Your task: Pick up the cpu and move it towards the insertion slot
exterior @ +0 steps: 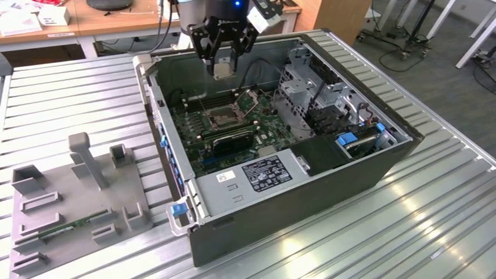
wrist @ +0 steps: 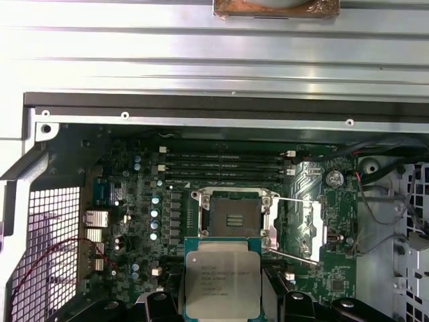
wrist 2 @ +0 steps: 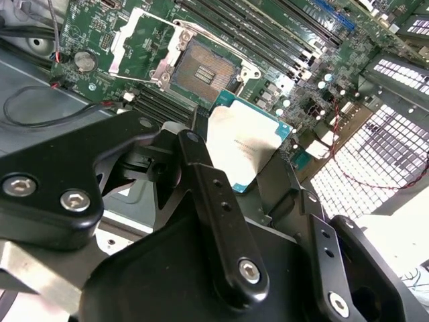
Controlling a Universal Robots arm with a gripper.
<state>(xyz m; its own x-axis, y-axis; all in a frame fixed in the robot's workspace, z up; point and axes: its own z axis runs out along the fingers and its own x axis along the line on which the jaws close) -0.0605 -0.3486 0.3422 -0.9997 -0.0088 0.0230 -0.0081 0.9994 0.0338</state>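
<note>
My gripper [exterior: 223, 68] hangs over the back of the open computer case [exterior: 310, 197], shut on the cpu [exterior: 223, 71]. The cpu is a small silvery square with a green rim, pinched by its edges between the black fingers [wrist 2: 201, 174]. It also appears in both wrist views, cpu [wrist 2: 244, 144] and cpu [wrist: 221, 278]. The insertion slot [exterior: 219, 116] lies on the green motherboard below, a square socket with a dark centre and a metal frame. Its cover plate [wrist: 310, 231] is swung open beside it. In both wrist views the insertion slot [wrist: 233, 220] [wrist 2: 201, 70] sits just beyond the chip.
Long black memory slots [wrist: 224, 161] run beside the socket. A metal drive cage [exterior: 310, 93] and cables stand at the exterior view's right inside the case, with the power supply [exterior: 263, 174] at the front. A grey fixture [exterior: 78, 197] holding a memory stick rests on the slatted table.
</note>
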